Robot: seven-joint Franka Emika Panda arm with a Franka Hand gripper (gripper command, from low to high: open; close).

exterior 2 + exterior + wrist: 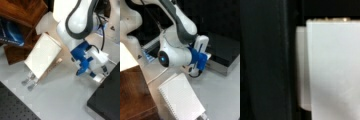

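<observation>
My hand (100,73) hovers low over the grey surface (62,97), beside the black box (107,100) (notebook (42,55) apart); grip: cannot tell.

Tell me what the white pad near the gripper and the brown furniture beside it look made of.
White pad: likely paper, matte, with what looks like a spiral binding along one edge. Brown furniture: seemingly wood, reddish with a slight sheen. The gripper hangs nearby, over the grey surface.

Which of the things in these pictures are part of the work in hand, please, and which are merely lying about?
In hand:
- gripper, low over the grey table
- black block, nearest the gripper

Lying about:
- white notebook
- wooden shelf
- blue book
</observation>
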